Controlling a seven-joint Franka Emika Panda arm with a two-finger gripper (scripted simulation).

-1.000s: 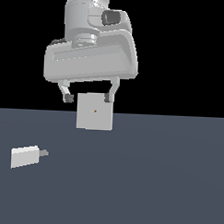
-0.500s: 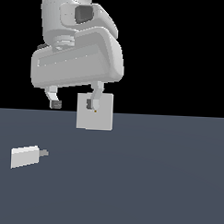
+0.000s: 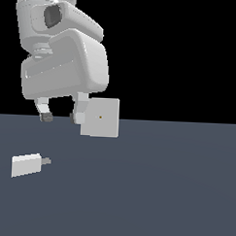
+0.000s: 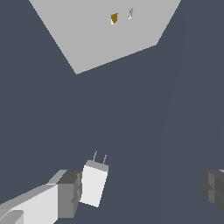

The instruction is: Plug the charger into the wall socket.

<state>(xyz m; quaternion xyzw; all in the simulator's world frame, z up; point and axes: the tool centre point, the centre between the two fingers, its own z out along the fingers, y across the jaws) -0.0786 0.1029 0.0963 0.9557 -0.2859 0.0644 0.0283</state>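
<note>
Exterior view: gripper wide, empty, above charger; wall socket behind.

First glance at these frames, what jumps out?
The bulky white arm with its tool fills the upper part of the exterior view's left, fingers spread wide and empty above the dark floor. Just behind it stands the wall socket, a pale grey square face with a tiny orange dot. The small white charger lies alone on the floor at the exterior view's lower left, prongs toward the socket; in the wrist view it sits close beside one finger.
</note>
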